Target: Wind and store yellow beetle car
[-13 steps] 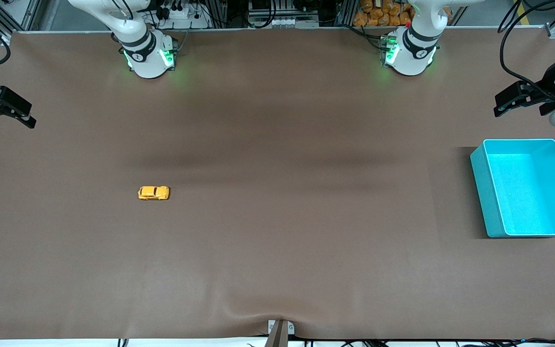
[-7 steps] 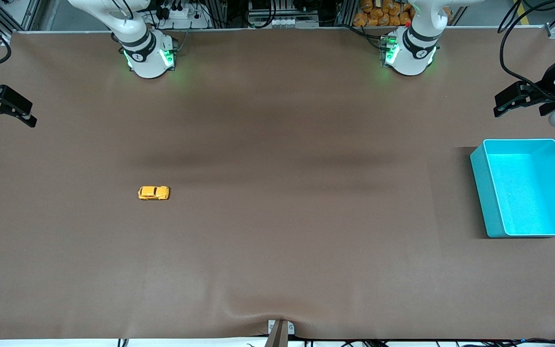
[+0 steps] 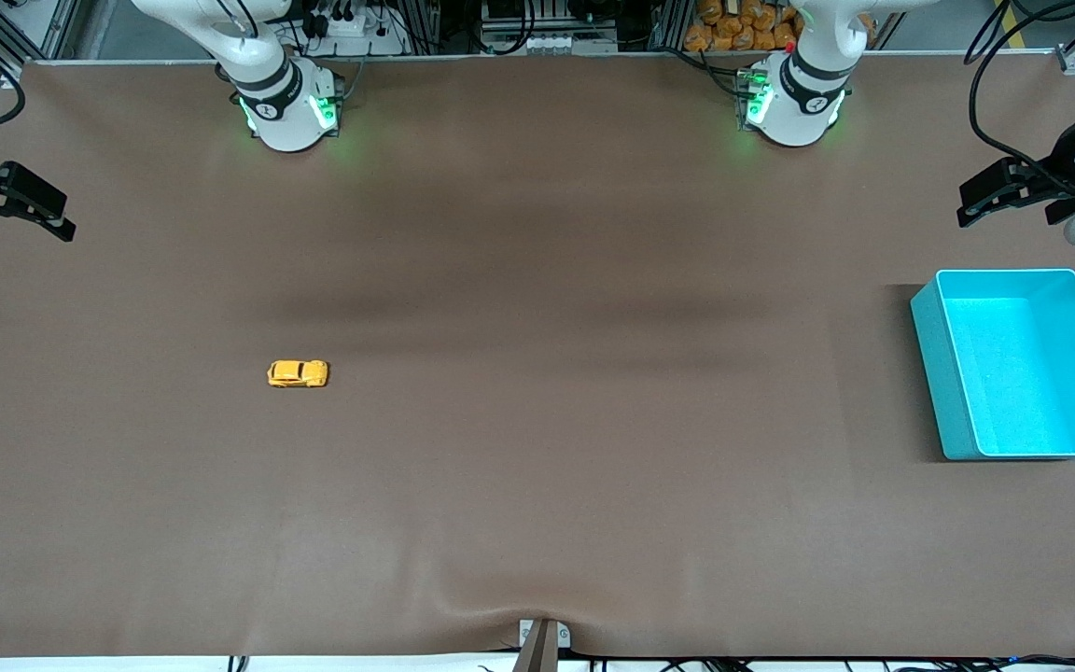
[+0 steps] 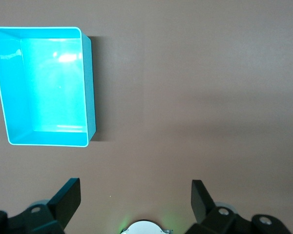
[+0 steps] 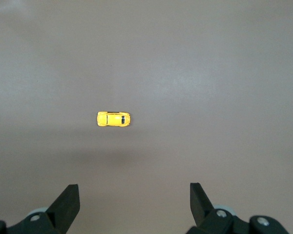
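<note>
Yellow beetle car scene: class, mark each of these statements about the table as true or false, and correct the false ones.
1. The small orange-yellow toy beetle car sits on the brown table. True.
2. The car lies inside the turquoise rectangular plastic bin. False: the bin holds nothing; the car is toward the right arm's end.
3. The right gripper grips the car. False: its fingers are open, high above the car.
4. The left gripper is open. True.
5. The bin stands at the left arm's end of the table. True.
</note>
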Controlling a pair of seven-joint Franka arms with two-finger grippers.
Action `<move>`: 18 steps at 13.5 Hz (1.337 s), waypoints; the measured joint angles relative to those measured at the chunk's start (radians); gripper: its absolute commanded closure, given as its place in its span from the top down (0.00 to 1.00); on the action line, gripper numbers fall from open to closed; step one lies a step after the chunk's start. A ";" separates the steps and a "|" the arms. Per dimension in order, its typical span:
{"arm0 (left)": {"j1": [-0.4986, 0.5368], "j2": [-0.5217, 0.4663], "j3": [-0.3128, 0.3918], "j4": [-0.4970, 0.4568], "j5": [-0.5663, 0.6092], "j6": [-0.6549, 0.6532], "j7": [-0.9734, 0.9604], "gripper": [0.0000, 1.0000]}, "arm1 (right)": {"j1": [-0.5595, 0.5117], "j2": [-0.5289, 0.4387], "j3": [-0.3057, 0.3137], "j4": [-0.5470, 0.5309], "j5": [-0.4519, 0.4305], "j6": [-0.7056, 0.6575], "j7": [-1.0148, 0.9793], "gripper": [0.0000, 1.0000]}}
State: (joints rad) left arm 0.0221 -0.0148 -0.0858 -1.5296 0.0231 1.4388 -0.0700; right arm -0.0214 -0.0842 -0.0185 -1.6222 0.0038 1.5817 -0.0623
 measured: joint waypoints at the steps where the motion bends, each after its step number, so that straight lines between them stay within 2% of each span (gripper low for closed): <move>1: 0.000 0.000 0.000 0.000 0.000 0.000 0.000 1.00 | 0.000 0.000 0.000 0.000 0.000 0.000 0.000 1.00; 18: 0.005 0.034 -0.003 0.000 -0.015 0.014 0.000 1.00 | -0.014 0.014 -0.010 0.000 -0.003 -0.007 0.000 1.00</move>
State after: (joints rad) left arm 0.0270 0.0194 -0.0889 -1.5295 0.0080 1.4526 -0.0700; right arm -0.0352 -0.0706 -0.0283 -1.6225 0.0005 1.5748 -0.0625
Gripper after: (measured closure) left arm 0.000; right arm 0.000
